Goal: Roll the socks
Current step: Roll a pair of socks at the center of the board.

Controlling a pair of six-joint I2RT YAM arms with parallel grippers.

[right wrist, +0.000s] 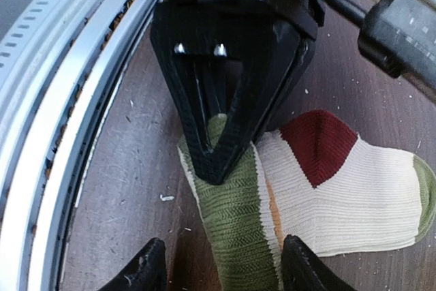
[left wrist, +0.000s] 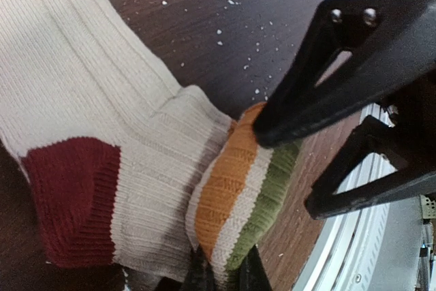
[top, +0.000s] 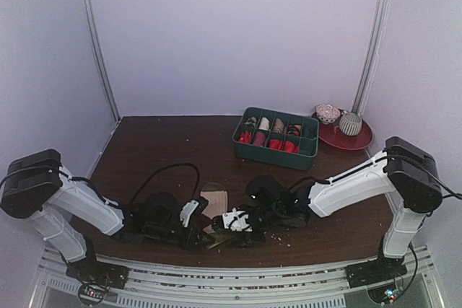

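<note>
Left gripper (left wrist: 225, 274): jaws pressed together, pinching the green-and-orange cuff of the striped sock (left wrist: 88, 134); the sock's cream body and maroon heel lie flat on the table (left wrist: 225, 39) beyond its fingertips; right gripper (right wrist: 221, 270): fingers spread, straddling the same cuff.

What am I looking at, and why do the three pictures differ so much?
The left arm and right arm are robots bolted at a table's near edge. One camera looks down from above; two more ride the wrists, showing each arm's own fingers close up. A cream sock with maroon heel and orange and green stripes lies on the table. The left gripper is shut on its striped cuff; the right gripper stands open astride it. At the back: a green tray and a red plate.
</note>
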